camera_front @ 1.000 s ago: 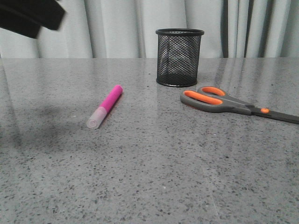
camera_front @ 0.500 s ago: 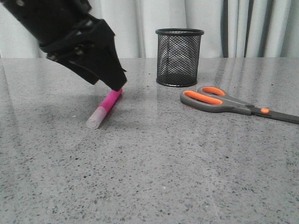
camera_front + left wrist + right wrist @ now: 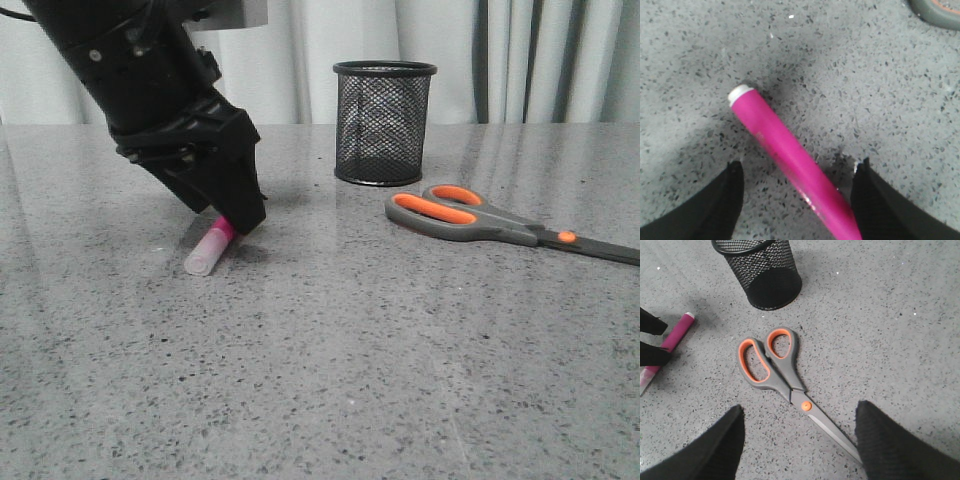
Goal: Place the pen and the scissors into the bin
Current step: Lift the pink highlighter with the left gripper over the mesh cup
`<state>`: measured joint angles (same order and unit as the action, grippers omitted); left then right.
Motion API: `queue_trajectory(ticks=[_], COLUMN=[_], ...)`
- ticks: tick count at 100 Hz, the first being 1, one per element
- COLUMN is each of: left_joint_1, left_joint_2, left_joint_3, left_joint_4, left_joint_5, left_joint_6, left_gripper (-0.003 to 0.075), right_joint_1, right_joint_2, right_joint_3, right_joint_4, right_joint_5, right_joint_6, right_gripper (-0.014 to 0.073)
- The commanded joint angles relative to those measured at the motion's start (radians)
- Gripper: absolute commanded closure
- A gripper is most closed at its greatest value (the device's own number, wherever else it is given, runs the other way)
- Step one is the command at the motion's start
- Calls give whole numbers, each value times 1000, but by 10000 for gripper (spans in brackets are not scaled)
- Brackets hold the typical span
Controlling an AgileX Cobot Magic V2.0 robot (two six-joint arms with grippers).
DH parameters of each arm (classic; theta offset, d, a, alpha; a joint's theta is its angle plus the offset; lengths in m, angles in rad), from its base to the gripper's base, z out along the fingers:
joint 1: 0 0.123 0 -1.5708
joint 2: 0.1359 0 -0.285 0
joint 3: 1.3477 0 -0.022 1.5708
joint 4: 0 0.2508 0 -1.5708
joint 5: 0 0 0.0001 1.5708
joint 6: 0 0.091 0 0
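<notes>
The magenta pen (image 3: pixel 207 247) lies on the grey table with its frosted cap toward the front. My left gripper (image 3: pixel 235 215) is low over its pink barrel, open, with a finger on each side of the pen (image 3: pixel 790 160); in the left wrist view (image 3: pixel 797 170) the jaws do not touch it. The scissors (image 3: pixel 480 220) lie flat at the right, handles toward the black mesh bin (image 3: pixel 384 122). My right gripper (image 3: pixel 800 412) is open, above the scissors (image 3: pixel 777 365), apart from them. The bin (image 3: pixel 760 270) and pen (image 3: pixel 670 342) also show there.
Grey curtains (image 3: pixel 520 60) hang behind the table's far edge. The bin stands upright behind the scissors' handles. The left arm's black body (image 3: pixel 140 70) leans over the table's left part.
My left arm has come down from the upper left to the pen; the open fingers now straddle its barrel. The pen, scissors and bin have not moved.
</notes>
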<state>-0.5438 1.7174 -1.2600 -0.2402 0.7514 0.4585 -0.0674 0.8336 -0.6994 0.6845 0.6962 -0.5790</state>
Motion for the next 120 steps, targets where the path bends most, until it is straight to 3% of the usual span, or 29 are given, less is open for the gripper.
queue_trajectory(ticks=[1,10,17,37,62,74,88,103,120], left_joint_1=[-9,-9,-9,-9,-11,-29,-69,-127,-172], left_joint_2=[-26,-22,-22,-22,-75,-131,-162,-150,-85], left_joint_3=[-33,-33,-33,-35,-59,-98,-135,-142,-179], left_joint_4=[-11,-11,-13,-13,-11,-23,-108,-243,-251], left_joint_5=[-32,-29,-27,3,-6,-71,-252,-554,-799], left_joint_6=[-11,-11,-11,-11,-11,-11,41,149,151], left_gripper=[291,295,349,738,740,739,739,739,739], right_joint_1=[-5,-5,-5,-5,-5,-5,-5,-5,-5], right_joint_2=[-1,-1,-1,-1,-1,-1,-1,-1,-1], right_joint_3=[-39,-39,-39,-39,-39,-39,-39,-39,-39], right_joint_4=[31,31,31,31,31,31,31,31,31], right_joint_5=[-43,-43,-43,-43,-43,-43,-43,-43,-43], right_joint_6=[-14,-14,-14,-14,-14,-14,-14,-14,-14], right_gripper=[163,163,163,163,163,163,163,163,163])
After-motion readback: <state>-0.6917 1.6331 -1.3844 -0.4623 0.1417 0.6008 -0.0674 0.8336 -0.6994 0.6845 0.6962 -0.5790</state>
